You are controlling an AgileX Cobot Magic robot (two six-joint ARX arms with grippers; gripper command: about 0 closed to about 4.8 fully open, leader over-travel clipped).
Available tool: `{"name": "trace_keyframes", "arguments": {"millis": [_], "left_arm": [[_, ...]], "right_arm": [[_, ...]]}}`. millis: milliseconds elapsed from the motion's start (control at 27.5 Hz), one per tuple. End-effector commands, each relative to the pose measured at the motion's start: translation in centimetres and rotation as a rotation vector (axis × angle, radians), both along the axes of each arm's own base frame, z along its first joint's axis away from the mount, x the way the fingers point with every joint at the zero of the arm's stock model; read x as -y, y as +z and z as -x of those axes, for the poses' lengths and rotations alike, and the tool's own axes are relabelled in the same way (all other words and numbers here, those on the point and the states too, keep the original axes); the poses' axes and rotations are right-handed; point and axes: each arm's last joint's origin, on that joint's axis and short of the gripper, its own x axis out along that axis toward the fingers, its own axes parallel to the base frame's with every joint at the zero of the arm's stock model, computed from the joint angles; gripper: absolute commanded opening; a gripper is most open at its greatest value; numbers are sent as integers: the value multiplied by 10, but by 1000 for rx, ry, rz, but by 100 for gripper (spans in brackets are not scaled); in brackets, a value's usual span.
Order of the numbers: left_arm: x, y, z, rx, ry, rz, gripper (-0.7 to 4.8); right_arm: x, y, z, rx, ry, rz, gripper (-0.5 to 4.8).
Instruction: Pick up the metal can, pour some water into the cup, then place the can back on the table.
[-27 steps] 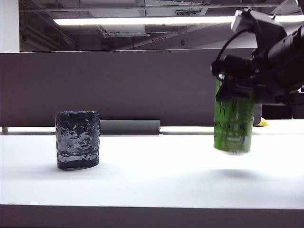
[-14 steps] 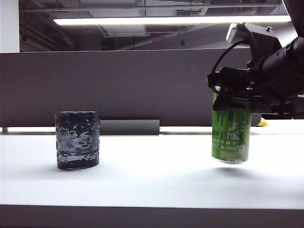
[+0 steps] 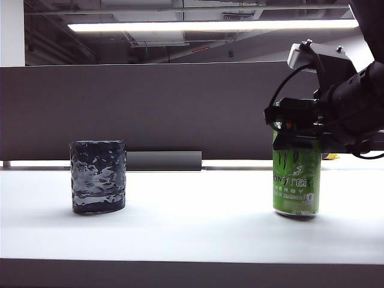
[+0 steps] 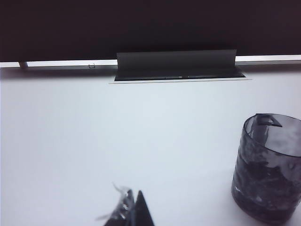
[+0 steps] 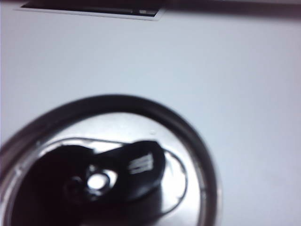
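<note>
Green can upright on the white desk, right gripper clamped around its upper part.

The metal can [image 3: 296,183] stands on the desk [image 3: 198,222], well to the right of the cup [image 3: 98,177], with its base apparently touching the surface, though the bright glare makes the contact hard to confirm. The right gripper [image 3: 294,129] is clenched around the can just below its rim; in the right wrist view the can's silver lid and dark pull tab [image 5: 117,176] fill the near field, blurred. The cup, a dark rippled tumbler, sits upright on the desk, far from the can and in front of the grey partition panel [image 3: 150,108]. The left gripper [image 4: 133,213] shows only as dark tips pressed together, low over the desk beside the cup [image 4: 267,167], grasping nothing.
</note>
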Motion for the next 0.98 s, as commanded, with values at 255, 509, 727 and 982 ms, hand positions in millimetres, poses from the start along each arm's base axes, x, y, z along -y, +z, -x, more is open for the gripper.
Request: {"name": "trace_keyframes", "arguments": {"millis": [255,509,727,982], "left_arm": [[0,2,0,14,3,1,-5],[0,2,0,14,2,1,-5],[0,2,0,14,3,1,-5],[0,2,0,14,3,1,-5]], "right_arm": [[-2,3,-3,34,0,-18,211],[-2,3,-3,34,1,-19,268],[-2,3,-3,34,2,-19,306],[-3,6,-3,65,16,-44,479]]}}
